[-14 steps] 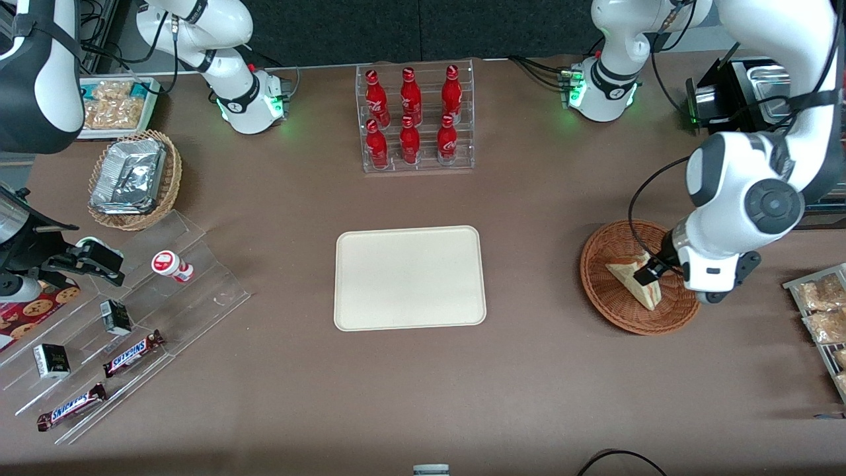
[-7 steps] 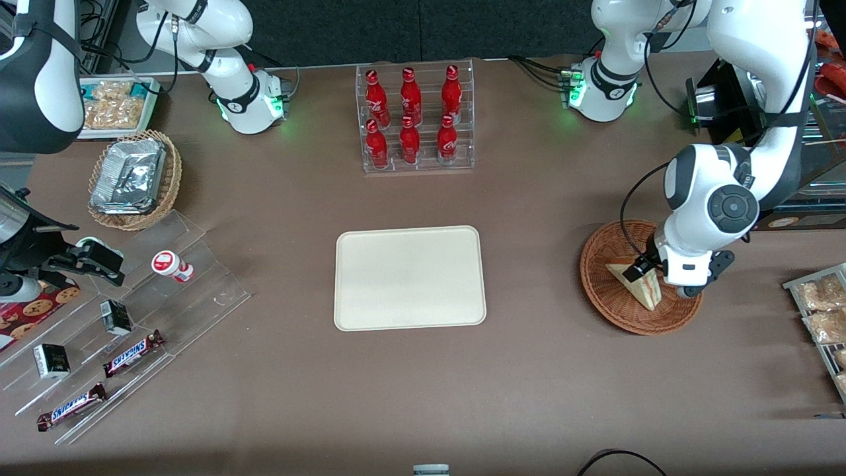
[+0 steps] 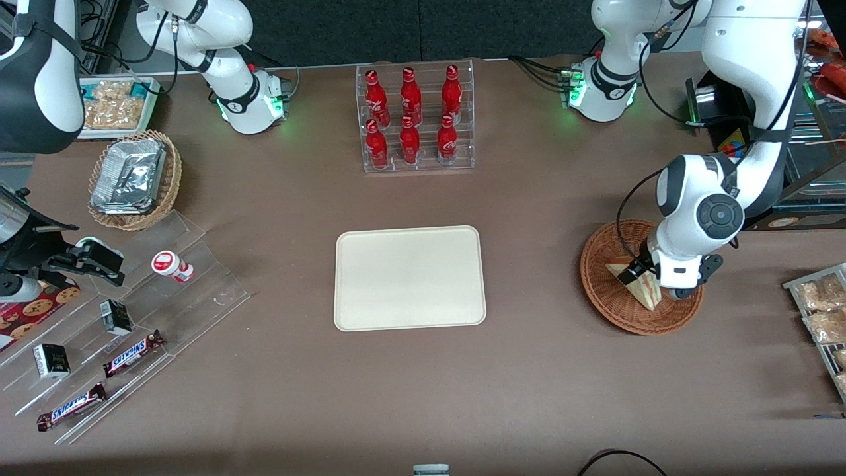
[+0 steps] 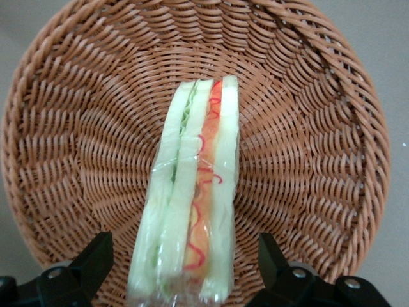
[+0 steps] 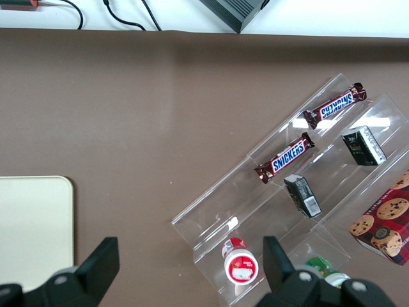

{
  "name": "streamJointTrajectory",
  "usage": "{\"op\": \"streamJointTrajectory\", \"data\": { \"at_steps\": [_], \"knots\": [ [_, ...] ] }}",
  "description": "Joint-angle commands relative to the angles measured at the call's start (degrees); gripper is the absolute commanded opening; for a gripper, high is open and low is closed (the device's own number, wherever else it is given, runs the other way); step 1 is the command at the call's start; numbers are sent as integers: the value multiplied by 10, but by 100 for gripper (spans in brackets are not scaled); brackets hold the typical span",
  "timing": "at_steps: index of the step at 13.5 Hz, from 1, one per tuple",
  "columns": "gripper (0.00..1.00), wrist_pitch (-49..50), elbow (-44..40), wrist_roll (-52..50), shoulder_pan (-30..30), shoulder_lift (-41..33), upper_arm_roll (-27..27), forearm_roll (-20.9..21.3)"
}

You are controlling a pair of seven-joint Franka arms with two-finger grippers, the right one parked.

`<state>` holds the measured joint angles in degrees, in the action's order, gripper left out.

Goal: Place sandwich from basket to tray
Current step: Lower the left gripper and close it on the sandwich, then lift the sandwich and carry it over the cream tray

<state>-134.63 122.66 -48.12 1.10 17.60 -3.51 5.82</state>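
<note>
The sandwich (image 3: 642, 291) stands on edge in the reddish-brown wicker basket (image 3: 605, 291), toward the working arm's end of the table. Its wrapped bread and red, green and yellow layers (image 4: 192, 192) face the wrist camera, with the basket's weave (image 4: 77, 160) all around. My gripper (image 4: 185, 262) is open and low over the basket, one black finger (image 4: 96, 256) on each side of the sandwich's thick end, with gaps between them and the wrap. In the front view the gripper (image 3: 644, 277) covers part of the sandwich. The cream tray (image 3: 410, 277) lies bare at the table's middle.
A clear rack of red bottles (image 3: 415, 119) stands farther from the front camera than the tray. Toward the parked arm's end are a tan basket of foil packets (image 3: 132, 178) and an acrylic stepped rack with snack bars (image 3: 125, 317). Snack packets (image 3: 819, 311) lie beside the basket.
The left arm's wrist has come down over the basket and shifted slightly toward the tray, bringing the open fingers around the sandwich. The sandwich has not moved.
</note>
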Motion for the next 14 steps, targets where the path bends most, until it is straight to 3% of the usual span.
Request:
{"op": "streamJointTrajectory", "data": {
  "at_steps": [1, 2, 3, 4, 5, 6, 9, 12, 14],
  "knots": [
    [99, -35, 1, -11, 0, 23, 7, 11],
    [83, -45, 1, -11, 0, 29, 8, 11],
    [55, -47, 0, -11, 0, 31, 8, 11],
    [33, -46, 0, -11, 0, 31, 8, 11],
    [23, -46, -2, -11, 0, 30, 8, 11],
    [17, -42, -5, -9, 0, 25, 8, 11],
    [14, 18, -42, -2, 7, 7, 3, 11],
    [14, 183, -162, -11, 52, 11, -22, 6],
    [14, 233, -223, -35, 102, 18, -23, -1]
  ]
}}
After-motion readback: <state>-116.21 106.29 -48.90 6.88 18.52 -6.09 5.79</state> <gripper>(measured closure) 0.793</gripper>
